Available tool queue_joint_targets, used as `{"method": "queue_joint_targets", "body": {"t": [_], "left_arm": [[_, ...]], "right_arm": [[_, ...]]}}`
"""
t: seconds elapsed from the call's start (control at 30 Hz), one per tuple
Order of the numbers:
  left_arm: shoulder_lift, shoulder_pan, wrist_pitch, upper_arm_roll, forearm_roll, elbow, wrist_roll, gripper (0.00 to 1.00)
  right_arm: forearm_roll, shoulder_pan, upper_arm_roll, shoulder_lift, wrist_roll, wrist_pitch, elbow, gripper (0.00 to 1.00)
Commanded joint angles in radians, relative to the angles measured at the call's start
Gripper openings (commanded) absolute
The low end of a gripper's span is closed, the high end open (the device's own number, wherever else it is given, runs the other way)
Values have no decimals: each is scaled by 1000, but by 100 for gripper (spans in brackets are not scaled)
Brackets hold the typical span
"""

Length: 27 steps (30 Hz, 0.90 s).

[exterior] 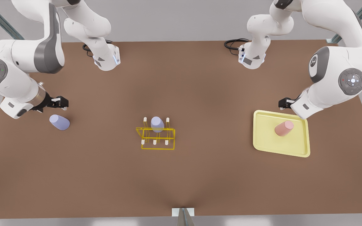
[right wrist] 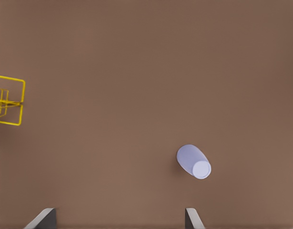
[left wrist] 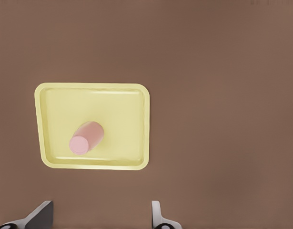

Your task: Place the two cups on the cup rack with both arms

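Both arms at the approach stage. My left gripper [exterior: 284,103] hovers at the right of the front view, just beside the far edge of the pale-yellow tray [exterior: 262,142]; its fingers [left wrist: 158,217] stand wide apart with nothing between them. The salmon-pink cup [exterior: 283,128] stands upside down on that tray, not yet grasped. My right gripper [exterior: 62,103] hovers at the left of the front view, fingers [right wrist: 193,219] likewise spread and empty, near the lavender cup [exterior: 59,122], which stands inverted on the brown table [exterior: 200,182].

The cup rack [exterior: 156,138] sits at centre frame, well apart from both grippers. A second lavender cup [exterior: 157,124] already rests over one of its far pegs.

As I judge it, neither of my two cups has been lifted: both grasps, carries and placements remain.
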Motion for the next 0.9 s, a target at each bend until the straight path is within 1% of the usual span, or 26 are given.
{"method": "queue_joint_targets", "body": {"t": [0.0,0.07,0.1,0.13,0.17,0.23,0.27,0.33,0.4,0.47,0.57,0.6,0.67,0.7,0.8,0.87], "left_arm": [[-1,0,2,0,0,-1,-13,100],[3,1,2,7,-2,-1,-13,100],[32,4,29,47,-10,-9,31,100],[58,12,96,72,-10,-36,78,100],[80,23,276,110,-11,-134,138,100],[163,72,354,112,-42,-142,169,100],[178,103,425,112,-79,-185,180,100],[177,107,555,112,-74,-304,226,100],[164,129,652,113,-71,-394,272,100],[166,152,709,116,-48,-438,277,100],[172,155,713,126,-2,-482,273,100],[172,152,712,126,-2,-496,273,100],[177,155,716,129,-2,-529,273,100],[175,155,779,150,-2,-577,273,100],[171,162,811,153,-2,-608,273,100],[169,161,865,153,-3,-660,273,100]], "right_arm": [[27,-2,0,-4,-3,0,1,100],[27,-10,0,-1,-10,0,1,100],[10,-10,-1,10,-17,6,-5,100],[-22,-25,-1,48,-21,13,1,100],[-51,-74,0,100,-43,31,1,100],[-30,-166,0,208,-110,138,0,100],[-9,-210,0,243,-127,178,-10,100],[18,-275,0,301,-193,263,-11,100],[56,-304,0,337,-218,307,-16,100],[56,-307,0,320,-218,387,-89,99],[45,-316,-1,237,-218,539,-264,99],[41,-316,-1,232,-218,542,-281,99],[31,-321,-31,168,-219,626,-413,99],[31,-321,-38,137,-219,680,-477,100],[8,-321,-60,134,-214,729,-531,100],[10,-323,-75,134,-208,767,-580,100]]}}
